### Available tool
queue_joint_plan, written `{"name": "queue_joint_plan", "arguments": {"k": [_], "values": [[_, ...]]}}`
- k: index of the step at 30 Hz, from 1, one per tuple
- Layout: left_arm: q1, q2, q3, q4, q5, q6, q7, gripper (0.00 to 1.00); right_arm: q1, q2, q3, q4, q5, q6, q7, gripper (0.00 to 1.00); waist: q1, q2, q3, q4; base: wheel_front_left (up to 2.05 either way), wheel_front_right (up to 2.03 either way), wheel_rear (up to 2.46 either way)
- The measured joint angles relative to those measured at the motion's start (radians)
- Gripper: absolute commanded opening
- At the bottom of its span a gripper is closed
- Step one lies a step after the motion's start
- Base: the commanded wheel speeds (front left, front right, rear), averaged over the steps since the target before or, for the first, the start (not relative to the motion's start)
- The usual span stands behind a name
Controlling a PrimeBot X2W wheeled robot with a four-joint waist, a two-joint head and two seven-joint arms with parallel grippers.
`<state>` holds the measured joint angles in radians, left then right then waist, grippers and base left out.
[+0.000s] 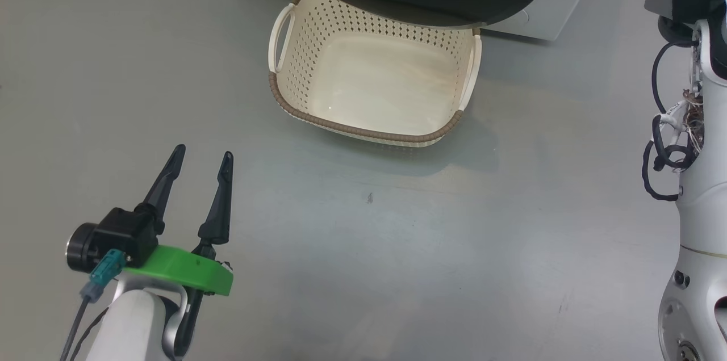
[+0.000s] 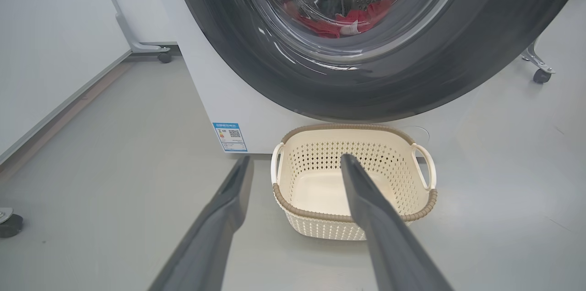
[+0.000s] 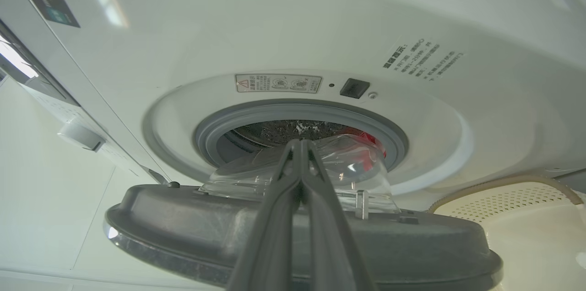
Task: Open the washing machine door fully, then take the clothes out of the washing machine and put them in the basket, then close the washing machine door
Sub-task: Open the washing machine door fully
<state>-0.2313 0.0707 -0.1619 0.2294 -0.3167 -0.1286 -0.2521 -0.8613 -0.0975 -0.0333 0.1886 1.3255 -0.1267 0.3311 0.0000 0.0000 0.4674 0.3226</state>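
left pincer (image 1: pixel 204 151) held released over floor (image 1: pixel 397 247), right pincer (image 3: pixel 300 142) clenched beside part-opened washing machine door (image 3: pixel 183 218), basket (image 1: pixel 363 133) placed beneath

Even overhead light is falling; the basket (image 1: pixel 363 133) is casting a soft shadow toward five o'clock, and glare is streaking the washing machine door (image 2: pixel 238 53).

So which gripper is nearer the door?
Right. The right gripper is shut by the door, inner side; the left gripper hangs open over the floor, short of the basket.
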Motion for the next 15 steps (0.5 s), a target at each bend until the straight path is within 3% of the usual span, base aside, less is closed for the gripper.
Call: {"name": "queue_joint_plan", "arguments": {"k": [15], "values": [[-0.007, 0.002, -0.01, 0.005, 0.003, 0.0, 0.0, 1.0, -0.112, 0.011, -0.037, 0.196, 0.124, -0.001, 0.144, 0.0, 0.0, 0.0, 0.007, 0.014, 0.0, 0.0, 0.0]]}}
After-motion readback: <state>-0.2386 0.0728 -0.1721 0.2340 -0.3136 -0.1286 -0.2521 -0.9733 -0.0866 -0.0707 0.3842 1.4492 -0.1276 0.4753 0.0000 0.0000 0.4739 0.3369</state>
